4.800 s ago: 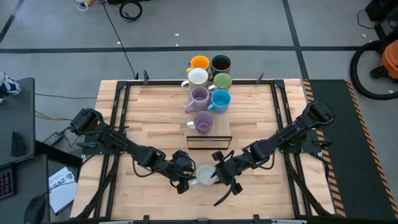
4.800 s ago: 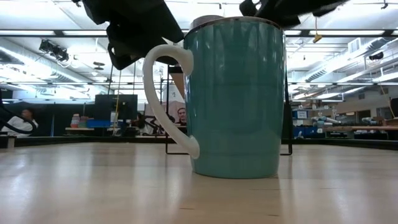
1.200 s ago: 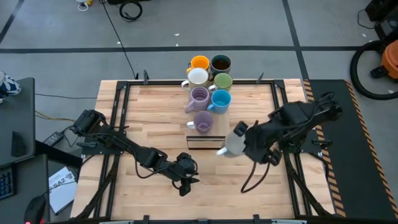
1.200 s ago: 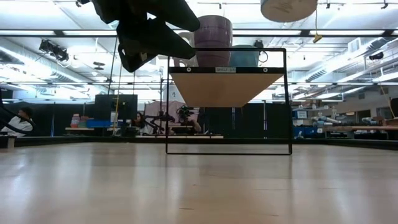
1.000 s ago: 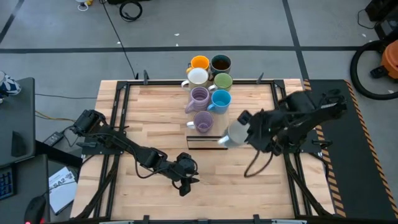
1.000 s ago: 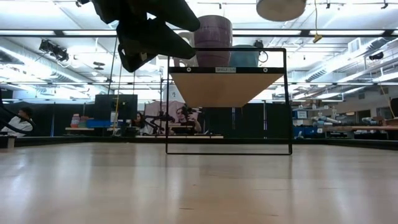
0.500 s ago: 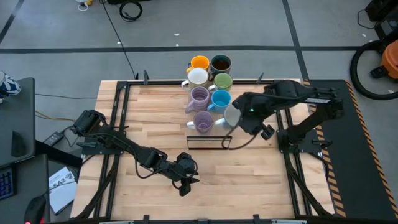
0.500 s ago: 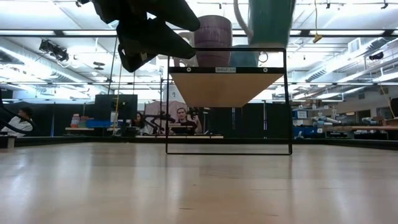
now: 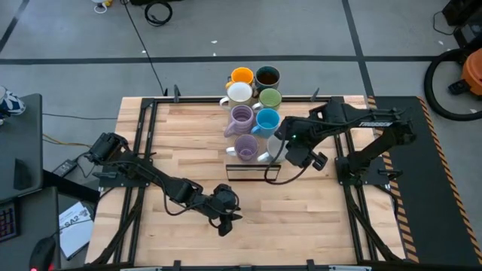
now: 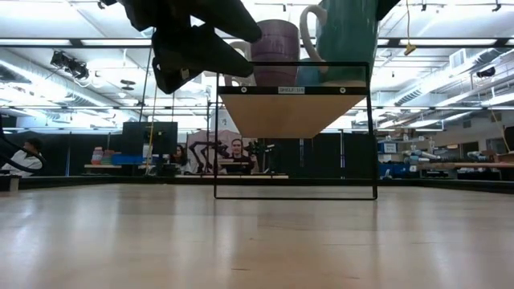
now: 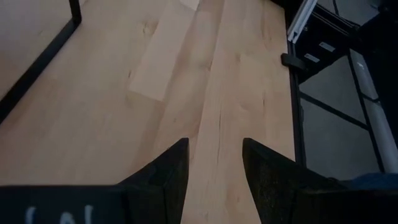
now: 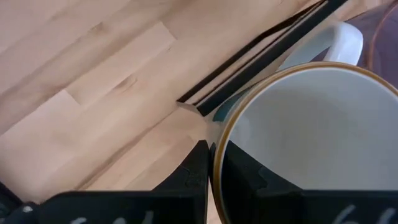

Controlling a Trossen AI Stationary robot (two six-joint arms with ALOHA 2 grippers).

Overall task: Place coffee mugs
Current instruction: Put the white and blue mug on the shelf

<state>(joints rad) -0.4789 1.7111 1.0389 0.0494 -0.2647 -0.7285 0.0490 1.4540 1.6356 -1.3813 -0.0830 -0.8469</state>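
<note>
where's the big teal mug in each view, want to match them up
High view: the teal mug sits mid-table in the right gripper, right of the lilac mug, over the black-framed shelf.
Low view: teal mug at top, right of centre, just above the shelf.
Left wrist view: not in it.
Right wrist view: teal mug fills the lower right, rim pinched.
Shared landmark: the shelf's black frame.

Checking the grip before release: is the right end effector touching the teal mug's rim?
Touching. The right wrist view shows the right end effector pinching the rim of the large teal mug, one finger on each side of it.
</note>
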